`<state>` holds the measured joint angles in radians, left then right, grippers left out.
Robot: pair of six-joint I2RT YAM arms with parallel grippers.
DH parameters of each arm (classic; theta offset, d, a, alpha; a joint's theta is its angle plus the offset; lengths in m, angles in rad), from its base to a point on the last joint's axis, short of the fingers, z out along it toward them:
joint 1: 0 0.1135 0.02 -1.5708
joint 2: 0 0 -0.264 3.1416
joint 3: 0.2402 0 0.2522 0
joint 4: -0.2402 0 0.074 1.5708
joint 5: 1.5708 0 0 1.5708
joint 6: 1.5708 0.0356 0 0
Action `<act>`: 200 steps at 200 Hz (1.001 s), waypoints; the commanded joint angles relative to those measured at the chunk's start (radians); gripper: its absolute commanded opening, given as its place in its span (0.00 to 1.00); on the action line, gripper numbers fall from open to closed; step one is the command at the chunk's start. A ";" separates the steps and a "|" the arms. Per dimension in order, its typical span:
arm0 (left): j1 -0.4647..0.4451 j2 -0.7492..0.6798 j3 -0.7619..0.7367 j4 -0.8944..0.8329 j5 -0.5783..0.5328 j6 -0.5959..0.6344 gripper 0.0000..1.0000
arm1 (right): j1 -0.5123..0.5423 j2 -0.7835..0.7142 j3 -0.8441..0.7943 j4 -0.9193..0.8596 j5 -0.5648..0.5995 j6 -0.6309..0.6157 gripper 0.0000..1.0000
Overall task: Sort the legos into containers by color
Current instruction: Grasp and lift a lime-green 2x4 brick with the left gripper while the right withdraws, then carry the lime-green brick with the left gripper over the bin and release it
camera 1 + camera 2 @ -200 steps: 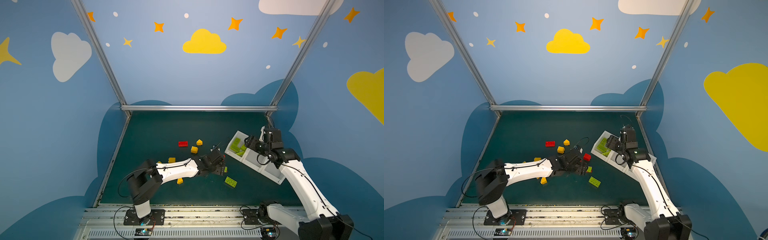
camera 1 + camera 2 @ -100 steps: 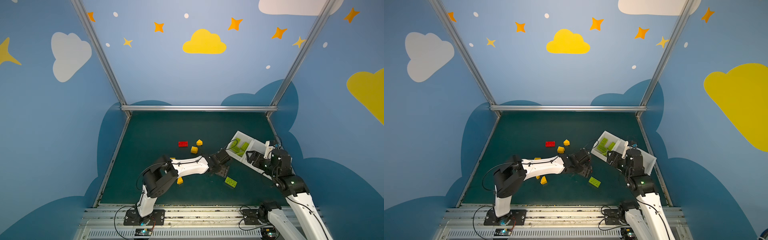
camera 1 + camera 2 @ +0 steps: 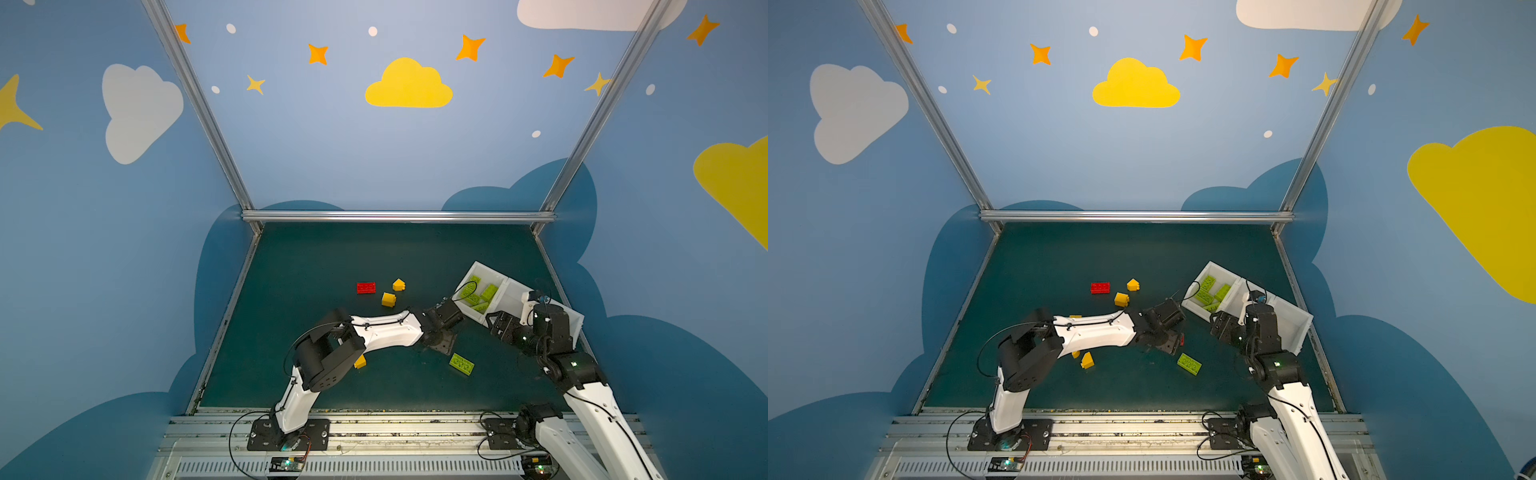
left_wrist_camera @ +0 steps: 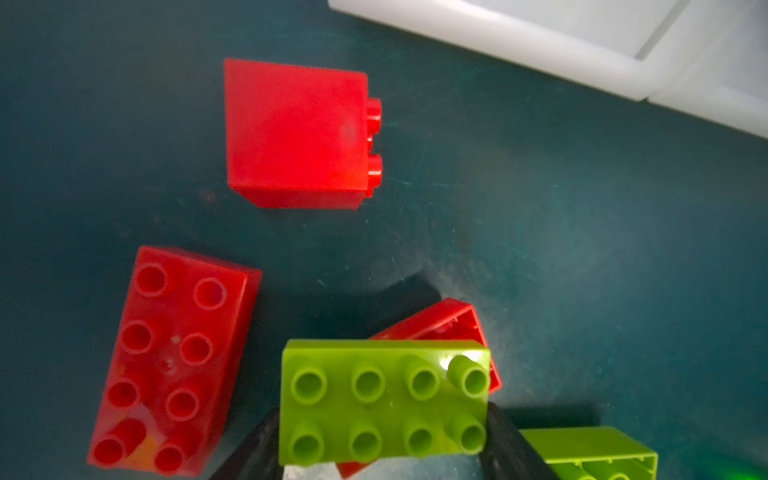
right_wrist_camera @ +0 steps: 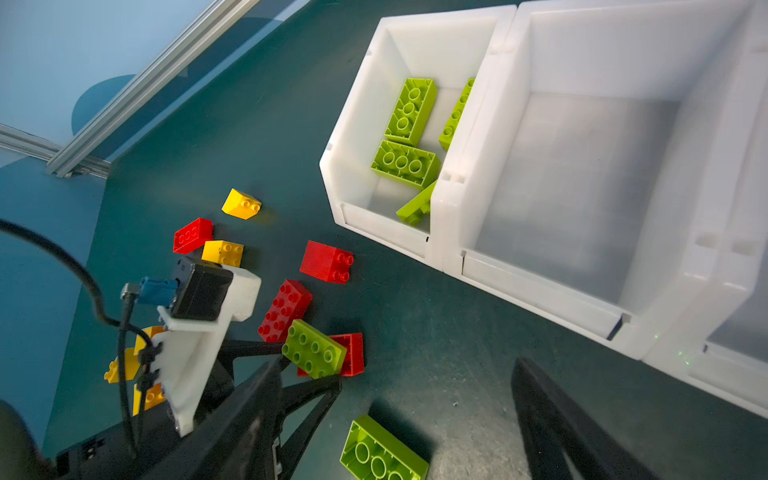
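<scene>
My left gripper (image 4: 384, 457) is shut on the ends of a lime green lego (image 4: 384, 399), studs up, which rests partly on a red lego (image 4: 440, 324). The right wrist view shows the same green lego (image 5: 313, 349) between the left fingers. My right gripper (image 5: 401, 365) is open above the mat, just in front of the containers (image 5: 436, 16). Another green lego (image 5: 382, 453) lies on the mat below it. The end container holds several green legos (image 5: 409, 112); the middle one looks empty. In both top views the left gripper (image 3: 442, 343) (image 3: 1169, 340) is low beside the containers (image 3: 469, 270) (image 3: 1210, 266).
A red cube lego (image 4: 295, 133) on its side and a long red lego (image 4: 174, 357) lie close to the left gripper. Farther out lie a red lego (image 3: 365, 287) and yellow legos (image 3: 388, 299) (image 3: 399, 284) (image 3: 360, 361). The right gripper (image 3: 498, 326) hangs before the middle container.
The right arm pulled back from over the containers and dropped lower toward the front. The left arm reached farther right, and its jaws narrowed onto the green lego.
</scene>
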<state>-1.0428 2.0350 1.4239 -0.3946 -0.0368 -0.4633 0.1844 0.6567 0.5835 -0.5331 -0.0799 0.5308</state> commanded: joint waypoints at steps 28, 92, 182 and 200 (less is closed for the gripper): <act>-0.002 0.024 0.045 -0.018 -0.017 0.011 0.62 | -0.008 -0.023 -0.007 0.012 -0.006 -0.017 0.85; 0.000 -0.019 0.056 -0.041 -0.044 0.009 0.59 | -0.011 -0.051 -0.001 -0.005 -0.028 -0.012 0.85; 0.067 -0.011 0.244 -0.047 0.056 0.087 0.59 | -0.010 -0.126 -0.019 0.030 -0.213 -0.004 0.85; 0.081 0.026 0.324 -0.050 0.099 0.096 0.59 | -0.010 -0.144 -0.017 0.022 -0.231 -0.011 0.85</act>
<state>-0.9813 2.0384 1.6600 -0.4324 -0.0044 -0.4011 0.1776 0.5392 0.5793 -0.5236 -0.2478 0.5232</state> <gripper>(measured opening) 0.609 0.852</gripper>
